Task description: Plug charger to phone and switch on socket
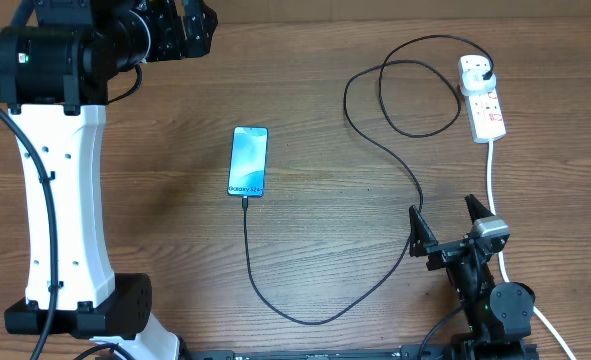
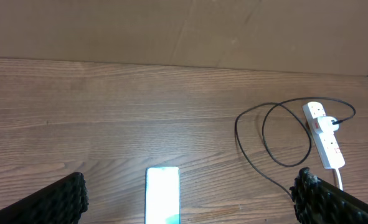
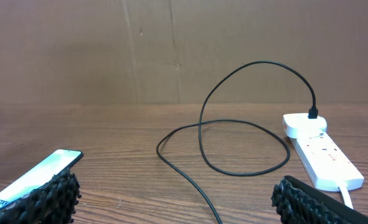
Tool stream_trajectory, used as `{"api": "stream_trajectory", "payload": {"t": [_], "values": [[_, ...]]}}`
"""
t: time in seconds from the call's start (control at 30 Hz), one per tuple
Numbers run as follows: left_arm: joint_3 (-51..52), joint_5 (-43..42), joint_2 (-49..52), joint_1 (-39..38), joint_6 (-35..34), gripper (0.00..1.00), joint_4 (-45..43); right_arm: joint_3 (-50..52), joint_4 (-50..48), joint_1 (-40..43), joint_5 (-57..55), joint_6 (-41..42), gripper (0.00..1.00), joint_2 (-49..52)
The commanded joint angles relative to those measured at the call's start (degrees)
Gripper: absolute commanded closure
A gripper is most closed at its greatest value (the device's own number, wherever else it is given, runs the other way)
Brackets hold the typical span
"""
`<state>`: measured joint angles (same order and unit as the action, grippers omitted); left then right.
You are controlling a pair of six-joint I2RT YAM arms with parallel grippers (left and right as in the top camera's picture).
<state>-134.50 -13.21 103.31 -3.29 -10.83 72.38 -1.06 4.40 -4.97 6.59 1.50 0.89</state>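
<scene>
A: Is it bright here?
B: Yes. Soft, even light falls on the table (image 1: 175, 200).
A: Any shadows?
B: Only faint ones by the charger (image 1: 246, 240). The phone (image 1: 248, 160) screen glows. Everything looks sharp.

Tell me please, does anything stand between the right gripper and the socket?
Nothing upright does. Between the right gripper and the socket only the socket's own white cord lies flat on the table; the charger loops to the side of that path.

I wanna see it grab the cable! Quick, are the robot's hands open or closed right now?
Left gripper: open, holding nothing.
Right gripper: open, holding nothing.
</scene>
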Motion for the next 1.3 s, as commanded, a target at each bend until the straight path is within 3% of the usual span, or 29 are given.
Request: {"api": "stream_trajectory", "payload": {"t": [0.0, 0.43, 0.6, 0.77, 0.87, 0.97, 1.13, 1.27], "values": [[0.15, 0.13, 0.61, 0.26, -0.81, 0.00, -0.17, 0.61, -0.13, -0.33, -0.37, 0.15, 0.00, -0.72], [0.44, 0.13, -0.92, 0.26, -0.81, 0.00, -0.22, 0.61, -0.13, -0.33, -0.37, 0.13, 0.00, -0.72], [5.99, 0.13, -5.07, 0.26, -0.79, 0.00, -0.24, 0.61, -0.13, -0.33, -0.37, 0.15, 0.00, -0.72], [21.05, 7.41, -14.47, 0.35, -0.44, 0.00, -0.48, 0.61, -0.13, -0.33, -0.37, 0.15, 0.00, -0.72], [36.28, 16.81, -24.52, 0.61, -0.04, 0.00, -0.81, 0.61, -0.13, -0.33, -0.37, 0.15, 0.00, -0.72], [44.46, 16.31, -30.27, 1.90, 0.09, 0.00, -1.18, 0.61, -0.13, -0.33, -0.37, 0.15, 0.00, -0.72], [59.69, 11.50, -41.77, 6.01, 0.55, 0.00, -10.10, 0.61, -0.13, -0.33, -0.37, 0.15, 0.00, -0.72], [69.94, 6.32, -49.96, 6.64, 7.28, 0.00, -18.99, 0.61, -0.13, -0.33, -0.37, 0.15, 0.00, -0.72]]}}
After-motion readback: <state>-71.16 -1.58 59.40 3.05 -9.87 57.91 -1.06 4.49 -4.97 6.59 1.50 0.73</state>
